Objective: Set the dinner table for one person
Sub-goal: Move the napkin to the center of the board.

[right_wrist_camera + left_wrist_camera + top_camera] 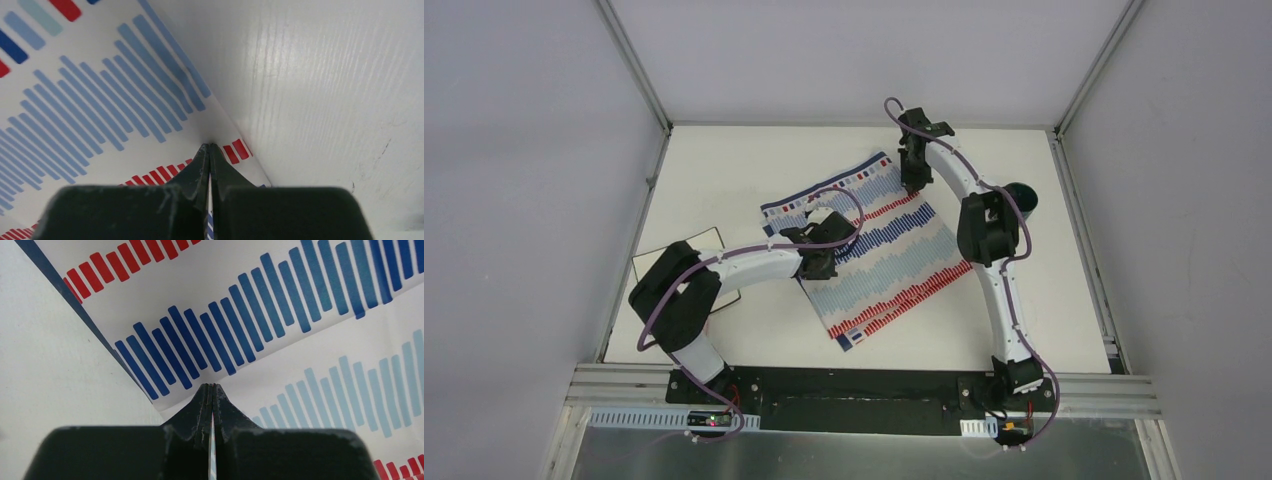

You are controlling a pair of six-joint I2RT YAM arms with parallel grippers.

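A cloth (894, 255) striped in red, blue and white lies skewed in the middle of the white dinner table (724, 165). My left gripper (820, 262) is shut at the cloth's left edge; in the left wrist view the cloth (225, 300) lies flat under the tips of the closed fingers of the gripper (212, 386). My right gripper (914, 185) is shut at the cloth's right edge. The right wrist view shows the cloth (100, 100) lying flat under that gripper's closed tips near the end of a row of red bars, beside bare table (325, 75).
A white square plate (652, 266) with a dark rim lies at the left, partly under my left arm. A dark round object (1027, 196) sits at the right behind my right arm. Grey rails edge the table.
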